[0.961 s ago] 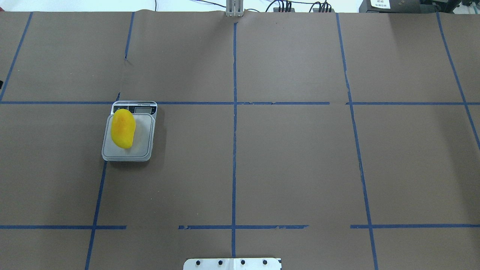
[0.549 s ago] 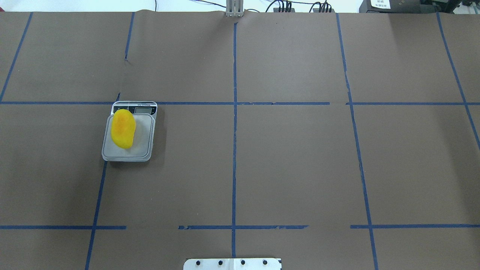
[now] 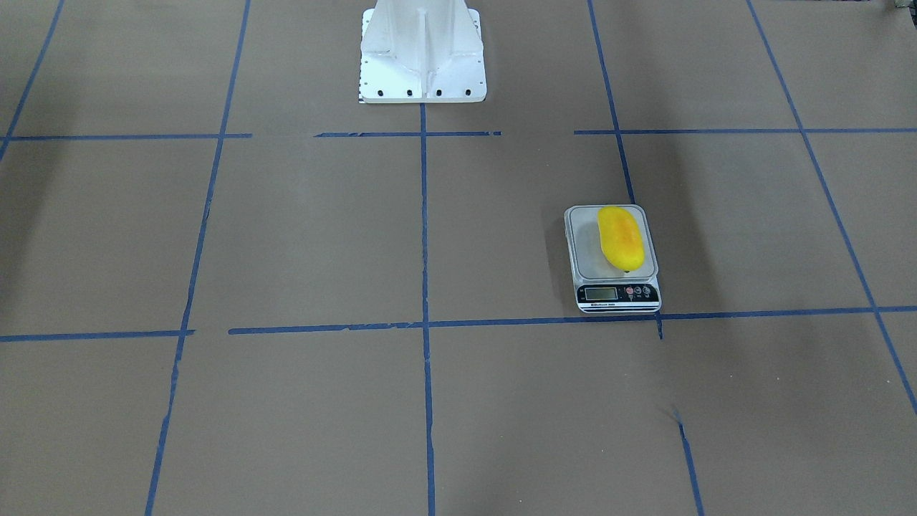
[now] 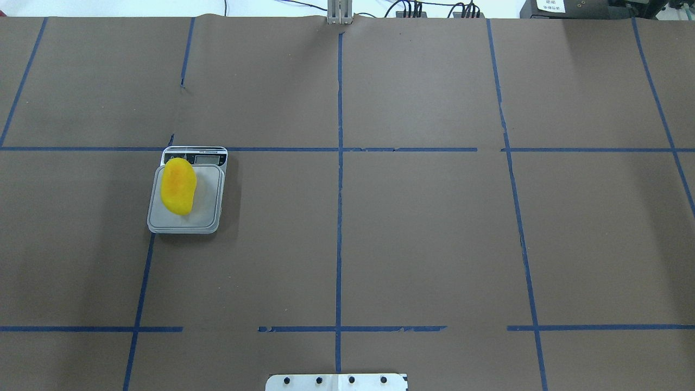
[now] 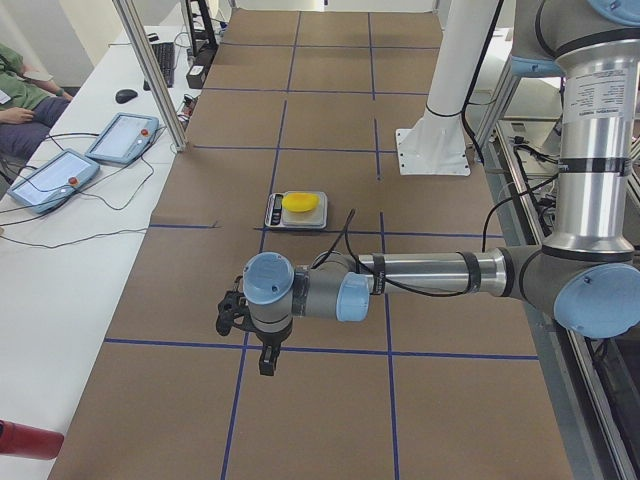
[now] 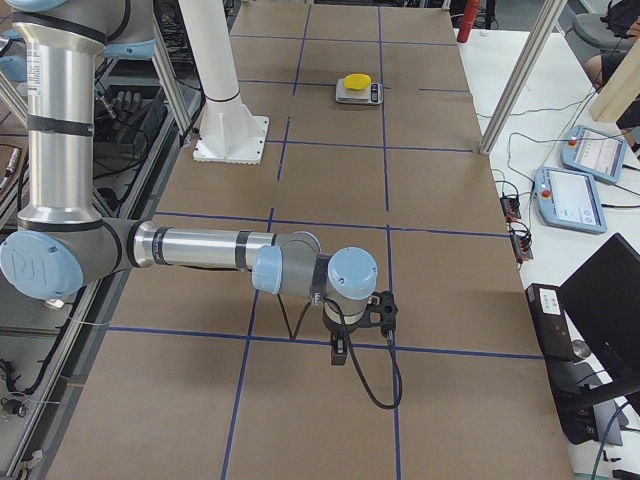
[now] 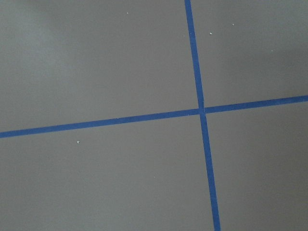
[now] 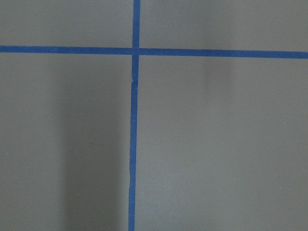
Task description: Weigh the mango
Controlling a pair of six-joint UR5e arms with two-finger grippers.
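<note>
While the mango (image 4: 178,185) lies 12-to-6 on the scale (image 4: 187,221), my left end effector (image 5: 268,358) is nearer, mango at its 12 o'clock side-on. Whether either end effector is spread, I cannot tell.

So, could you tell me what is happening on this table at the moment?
The mango lies on the platform of the digital kitchen scale, on the robot's left side of the table. Nothing touches it: the left gripper and the right gripper both hang over the taped paper, well away from the scale. Whether they are open or shut cannot be told. The display is too small to read.
</note>
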